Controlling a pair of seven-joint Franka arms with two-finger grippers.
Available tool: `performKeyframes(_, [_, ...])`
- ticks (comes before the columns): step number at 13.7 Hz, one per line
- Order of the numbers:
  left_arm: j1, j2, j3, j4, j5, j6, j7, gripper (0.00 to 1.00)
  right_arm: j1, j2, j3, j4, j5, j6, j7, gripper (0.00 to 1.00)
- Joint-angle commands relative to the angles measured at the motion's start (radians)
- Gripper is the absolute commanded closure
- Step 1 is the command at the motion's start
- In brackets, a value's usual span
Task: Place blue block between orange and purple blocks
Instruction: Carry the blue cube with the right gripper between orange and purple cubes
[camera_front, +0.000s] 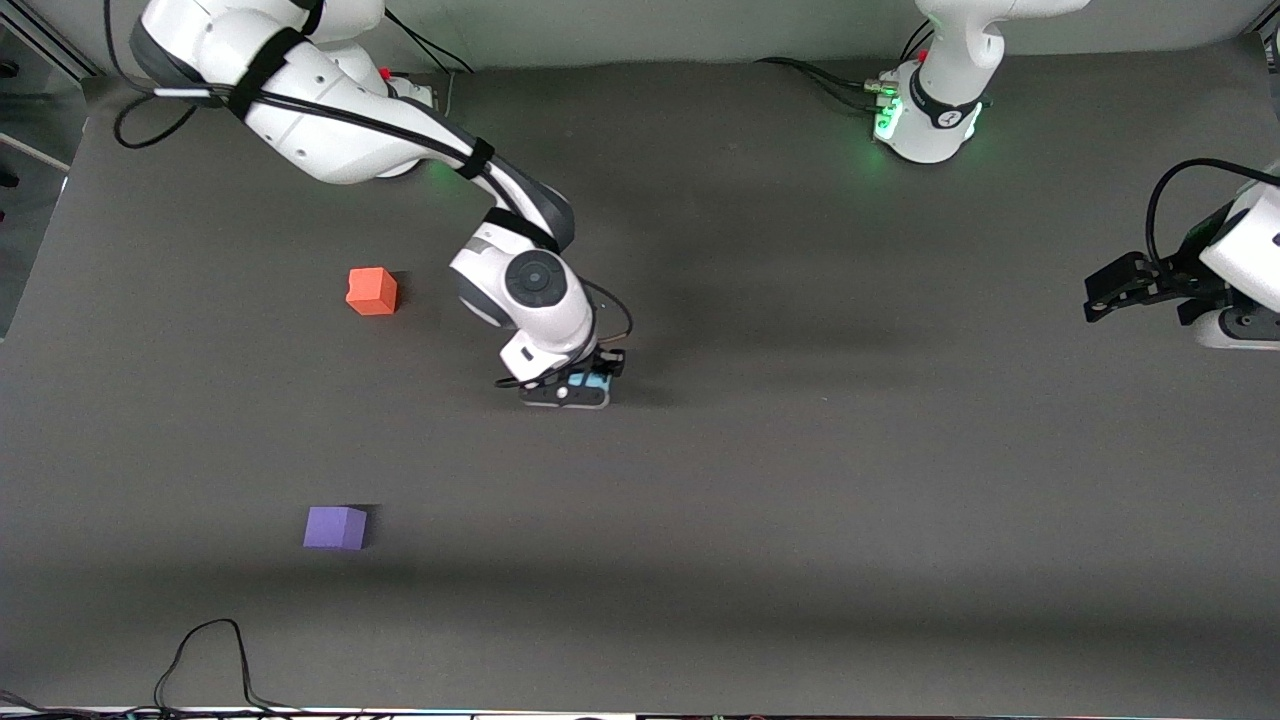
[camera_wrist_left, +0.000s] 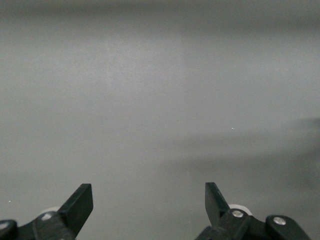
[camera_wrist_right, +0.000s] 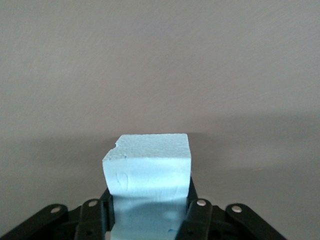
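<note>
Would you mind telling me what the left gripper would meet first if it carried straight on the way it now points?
Probably only the bare table: the left gripper is open, and its wrist view shows nothing else ahead, though depth is unclear.

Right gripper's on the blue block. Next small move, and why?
Probably lift a little, then carry toward the right arm's end. The right gripper is shut on the blue block low at the table, away from the gap between the orange block and purple block. The left gripper waits open.
</note>
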Motion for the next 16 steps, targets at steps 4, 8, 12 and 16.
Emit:
performKeyframes(4, [-0.015, -0.011, 0.014, 0.002, 0.003, -0.036, 0.012, 0.00, -0.066, -0.335, -0.253, -0.049, 0.396, -0.244, -0.571, 0.61])
performKeyframes(8, [-0.017, -0.011, 0.014, 0.003, 0.000, -0.037, 0.012, 0.00, -0.065, -0.424, -0.472, -0.230, 0.421, -0.166, -0.834, 0.61])
performKeyframes(12, [-0.018, -0.005, 0.014, 0.003, 0.000, -0.037, 0.012, 0.00, -0.065, -0.369, -0.545, -0.397, 0.532, 0.115, -0.938, 0.61])
performKeyframes(16, [-0.017, -0.003, 0.014, 0.003, 0.000, -0.027, 0.013, 0.00, -0.066, -0.292, -0.571, -0.419, 0.532, 0.222, -0.977, 0.59])
